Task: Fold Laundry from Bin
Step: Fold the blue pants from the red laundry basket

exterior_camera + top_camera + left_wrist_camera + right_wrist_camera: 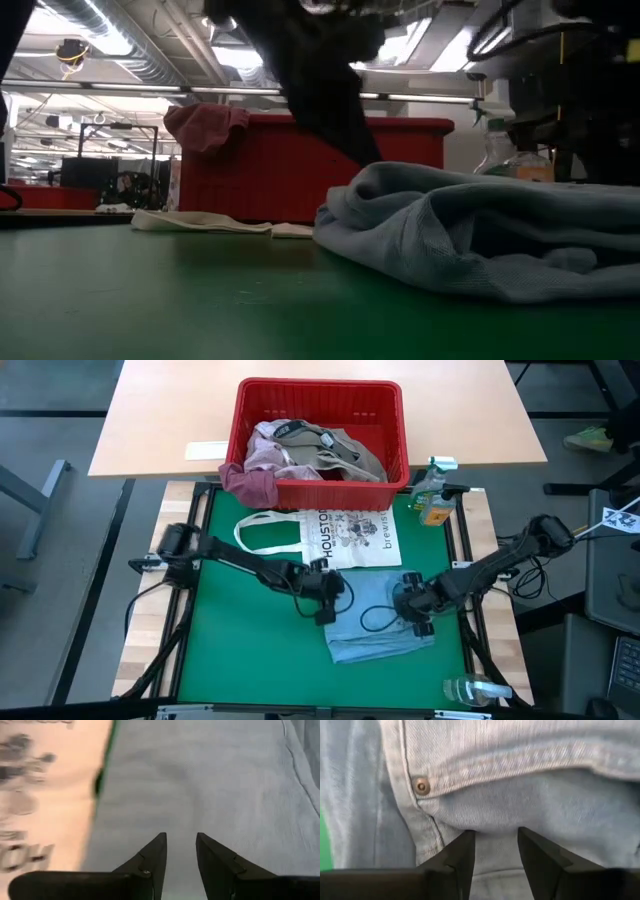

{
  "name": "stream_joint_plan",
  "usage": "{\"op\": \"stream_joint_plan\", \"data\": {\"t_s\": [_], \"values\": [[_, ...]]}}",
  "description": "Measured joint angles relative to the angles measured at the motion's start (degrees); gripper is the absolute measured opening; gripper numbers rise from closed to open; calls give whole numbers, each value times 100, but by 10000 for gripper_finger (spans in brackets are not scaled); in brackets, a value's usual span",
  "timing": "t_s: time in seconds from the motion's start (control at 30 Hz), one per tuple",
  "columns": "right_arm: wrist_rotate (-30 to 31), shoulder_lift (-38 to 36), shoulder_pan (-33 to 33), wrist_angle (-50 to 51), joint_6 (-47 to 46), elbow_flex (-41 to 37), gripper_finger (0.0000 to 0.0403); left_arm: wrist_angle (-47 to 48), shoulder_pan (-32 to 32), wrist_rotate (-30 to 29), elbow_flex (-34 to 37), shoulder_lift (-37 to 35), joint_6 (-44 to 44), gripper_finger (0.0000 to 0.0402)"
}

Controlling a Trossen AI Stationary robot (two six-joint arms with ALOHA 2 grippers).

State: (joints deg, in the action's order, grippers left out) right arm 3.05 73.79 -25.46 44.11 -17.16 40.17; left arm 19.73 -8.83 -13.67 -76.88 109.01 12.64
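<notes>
A light blue denim garment [378,628] lies roughly folded on the green mat [230,650], with a rivet and a pocket seam [422,785] showing. My left gripper [325,598] is open over the garment's left part [210,785], beside the tote. My right gripper [412,608] is open, fingers down at the garment's right part. The red bin [320,400] stands at the far edge and holds pale pink, khaki-grey and white pieces [315,448]. A maroon piece [250,485] hangs over its near left rim. My left gripper's fingers [150,857] point down at the flat blue cloth near its edge by the tote; I cannot tell whether they touch it. My right gripper's fingertips [465,845] come from above onto the denim just below the pocket seam [495,827]. Cloth fills the gap between them. The garment lies on the mat.
A white tote bag printed "HOUSTON" [345,535] lies flat between the bin and the garment. A bottle with amber liquid [434,500] stands at the mat's far right corner, and a clear bottle [470,690] lies at its near right. A black cable [380,622] loops over the garment.
</notes>
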Motion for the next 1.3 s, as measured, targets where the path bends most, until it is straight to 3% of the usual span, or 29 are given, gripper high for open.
{"op": "stream_joint_plan", "data": {"t_s": [0.27, 0.53, 0.7, 1.07, 1.3], "values": [[-105, -1, 468, 136, 861, 635, 150, 1631, 460, -952, -2, -1385, -89, 100], [-106, -3, 487, 145, 1116, 1156, 150, 3398, 933, -2325, -2, -2295, 738, 100], [-227, -3, 486, 438, 1049, 1208, 150, 4015, 1153, -2258, -1, -2327, 1256, 100], [-2041, -3, 485, 2107, -205, 1169, 150, 4003, 1181, -1871, 0, -2270, 1397, 100], [-2112, -3, 481, 2453, -204, 1169, 150, 3829, 1064, -1823, 0, -2270, 1395, 100]]}}
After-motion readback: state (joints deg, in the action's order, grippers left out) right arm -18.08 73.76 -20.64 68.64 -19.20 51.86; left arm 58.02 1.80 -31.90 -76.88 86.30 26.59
